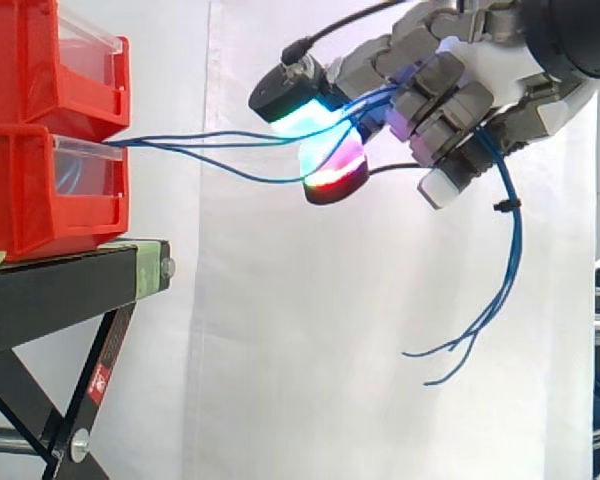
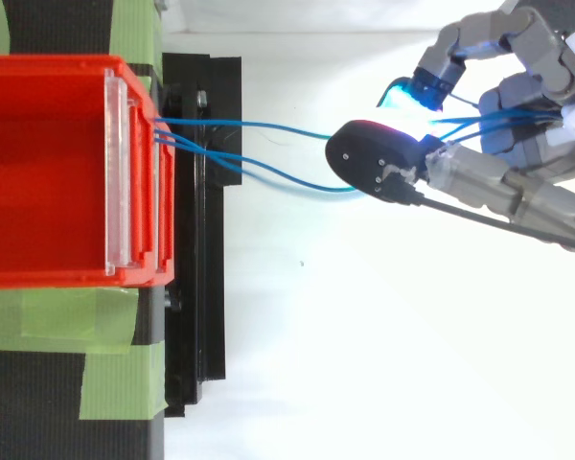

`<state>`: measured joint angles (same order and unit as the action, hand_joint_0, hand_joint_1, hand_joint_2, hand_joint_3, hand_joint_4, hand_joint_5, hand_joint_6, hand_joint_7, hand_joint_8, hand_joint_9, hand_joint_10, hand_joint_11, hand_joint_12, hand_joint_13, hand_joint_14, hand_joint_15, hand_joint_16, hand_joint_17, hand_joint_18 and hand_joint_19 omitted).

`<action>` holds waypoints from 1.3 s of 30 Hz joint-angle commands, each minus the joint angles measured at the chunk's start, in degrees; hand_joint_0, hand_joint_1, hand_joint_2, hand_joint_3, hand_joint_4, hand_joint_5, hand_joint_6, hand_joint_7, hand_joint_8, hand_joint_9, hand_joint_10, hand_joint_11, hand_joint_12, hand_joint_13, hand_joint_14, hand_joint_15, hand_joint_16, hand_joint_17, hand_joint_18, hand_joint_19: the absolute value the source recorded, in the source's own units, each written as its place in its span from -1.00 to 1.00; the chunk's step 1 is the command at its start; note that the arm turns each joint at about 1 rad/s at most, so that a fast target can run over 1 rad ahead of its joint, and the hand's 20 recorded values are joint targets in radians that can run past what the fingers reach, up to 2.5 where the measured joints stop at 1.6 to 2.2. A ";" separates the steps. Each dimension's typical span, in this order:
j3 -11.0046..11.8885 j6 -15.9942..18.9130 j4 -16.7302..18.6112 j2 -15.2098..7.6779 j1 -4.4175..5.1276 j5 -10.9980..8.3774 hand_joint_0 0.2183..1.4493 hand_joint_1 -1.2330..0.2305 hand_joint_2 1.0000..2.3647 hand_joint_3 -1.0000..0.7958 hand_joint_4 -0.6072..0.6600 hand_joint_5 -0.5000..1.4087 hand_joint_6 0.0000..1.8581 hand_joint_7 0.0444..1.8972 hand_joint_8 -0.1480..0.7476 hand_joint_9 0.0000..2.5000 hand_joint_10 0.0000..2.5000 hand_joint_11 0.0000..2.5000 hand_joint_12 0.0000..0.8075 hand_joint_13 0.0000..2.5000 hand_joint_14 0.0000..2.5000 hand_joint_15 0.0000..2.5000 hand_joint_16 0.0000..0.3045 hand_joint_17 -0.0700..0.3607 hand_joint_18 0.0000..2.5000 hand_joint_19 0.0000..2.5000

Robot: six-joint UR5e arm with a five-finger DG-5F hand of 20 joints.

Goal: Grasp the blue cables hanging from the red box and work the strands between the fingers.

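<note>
At the hand (image 1: pixel 450 100): we see it clenched on the blue cables (image 1: pixel 155 143), with fingers curled round the bundle and glowing fingertips (image 1: pixel 332 165) pinching strands out front.
Below the hand: the loose ends (image 1: pixel 517 250) hang free with a small black tie (image 1: pixel 507 205) on them. We judge they could loop round a finger and snag once the fingers work.
Grip risk: the pads meet the cables on a thin contact. If the fingers spread too far while rubbing, we expect one to drop out.
Between hand and box: the strands (image 2: pixel 259 126) fan apart and one sags lower. The upper ones show little slack, so any pull away from the box loads them.
At the red box (image 1: pixel 40 190): the cables leave by its clear front panel (image 1: pixel 85 170). A hard tug could yank them out. We cannot tell how they are fixed inside.
On the black stand (image 1: pixel 60 290): the box sits near the front edge with a second red bin (image 1: pixel 30 60) stacked on it. We judge a strong pull could drag the stack forward. Green tape (image 2: pixel 57 321) lies beside it, and we cannot tell whether it holds the box.
Behind: white curtain (image 1: pixel 280 380), no hazard.
</note>
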<state>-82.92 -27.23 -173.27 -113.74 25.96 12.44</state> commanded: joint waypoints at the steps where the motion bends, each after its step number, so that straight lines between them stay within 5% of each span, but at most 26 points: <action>1: 2.58 -0.81 0.22 -0.08 -0.04 0.04 0.47 -0.15 -0.99 0.56 0.41 -0.49 0.59 0.02 0.46 0.31 1.00 1.00 0.80 0.58 1.00 0.43 0.70 0.23 1.00 -0.51; 10: 9.53 -6.87 -0.49 0.01 0.67 -0.23 0.47 -0.15 -0.99 0.56 0.42 -0.49 0.59 0.02 0.46 0.31 1.00 1.00 0.80 0.58 1.00 0.43 0.70 0.23 1.00 -0.51; 16: 9.61 -9.07 -0.13 0.01 1.28 -0.40 0.47 -0.15 -0.99 0.55 0.41 -0.49 0.60 0.02 0.46 0.31 1.00 1.00 0.80 0.58 1.00 0.43 0.70 0.23 1.00 -0.51; 22: 9.61 -9.95 1.80 0.01 2.51 -2.86 0.47 -0.15 -0.99 0.55 0.42 -0.49 0.60 0.01 0.46 0.31 1.00 1.00 0.80 0.58 1.00 0.43 0.70 0.23 1.00 -0.51; 26: 9.61 -10.74 4.61 0.01 5.15 -6.38 0.47 -0.15 -0.99 0.53 0.42 -0.49 0.60 0.01 0.46 0.31 1.00 1.00 0.80 0.58 1.00 0.43 0.70 0.23 1.00 -0.51; 33: 9.61 -11.88 6.37 0.01 7.35 -10.77 0.46 -0.15 -0.99 0.53 0.43 -0.50 0.60 0.02 0.46 0.31 1.00 1.00 0.80 0.58 1.00 0.43 0.70 0.23 1.00 -0.51; 39: 9.61 -11.80 16.04 0.01 8.05 -21.67 0.46 -0.15 -0.99 0.53 0.43 -0.50 0.60 0.02 0.46 0.31 1.00 1.00 0.80 0.58 1.00 0.43 0.70 0.23 1.00 -0.51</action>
<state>-73.29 -38.80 -162.41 -113.74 33.80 -2.84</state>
